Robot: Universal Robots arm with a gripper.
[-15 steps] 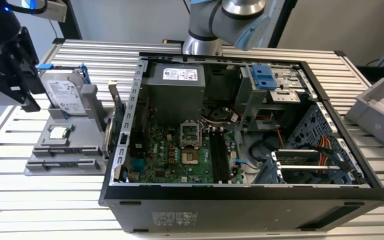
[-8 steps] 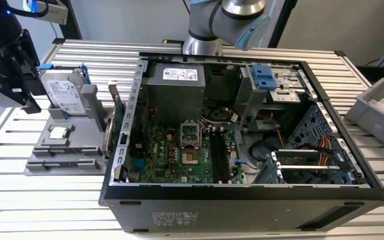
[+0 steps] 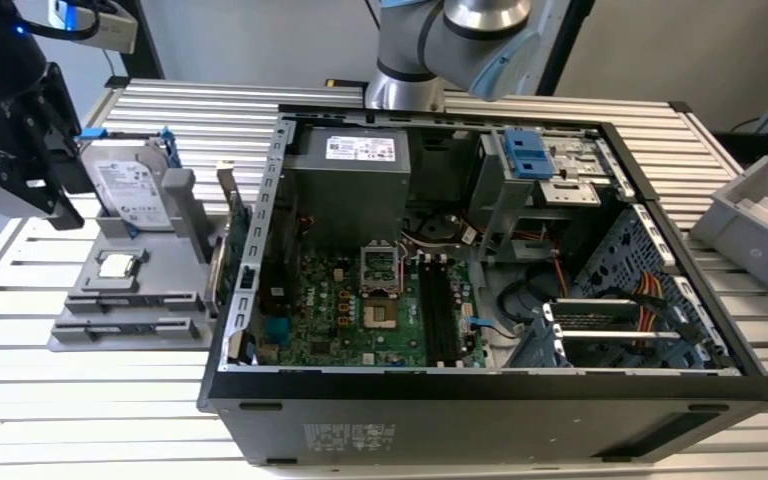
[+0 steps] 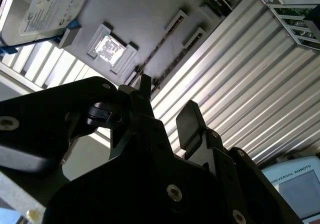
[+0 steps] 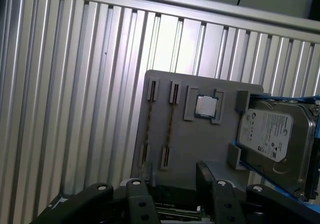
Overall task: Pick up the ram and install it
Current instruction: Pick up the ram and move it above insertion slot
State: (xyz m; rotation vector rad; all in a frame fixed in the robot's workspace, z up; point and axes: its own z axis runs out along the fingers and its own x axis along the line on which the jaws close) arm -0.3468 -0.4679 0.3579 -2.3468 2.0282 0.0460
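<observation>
**Exterior view, from its left to its right.**

(a) The gripper (image 4: 165, 96) hung over the tabletop's (image 3: 37, 400) edge at that view's left. I saw its two fingers (image 4: 189, 119) spread apart with nothing between them, and it touched no part.

(b) A grey fixture tray (image 3: 168, 288) lay near that same edge. It carried a silver hard drive (image 3: 131, 190) propped at one end, a processor (image 3: 119, 265) at its middle, and the ram (image 5: 170, 124) at the end opposite the drive. The ram stood on its long edge between slotted holders (image 5: 174, 91). It appeared as a thin dark strip in both wrist views, untouched.

(c) An expansion card (image 3: 232, 218) with a metal bracket stood upright just beside the case wall.

(d) The open computer case (image 3: 491, 400) took the tabletop's middle, showing its motherboard (image 3: 344, 310) and black memory slots (image 3: 440, 310).

(e) A grey bin (image 3: 758, 215) sat by the right edge.
</observation>
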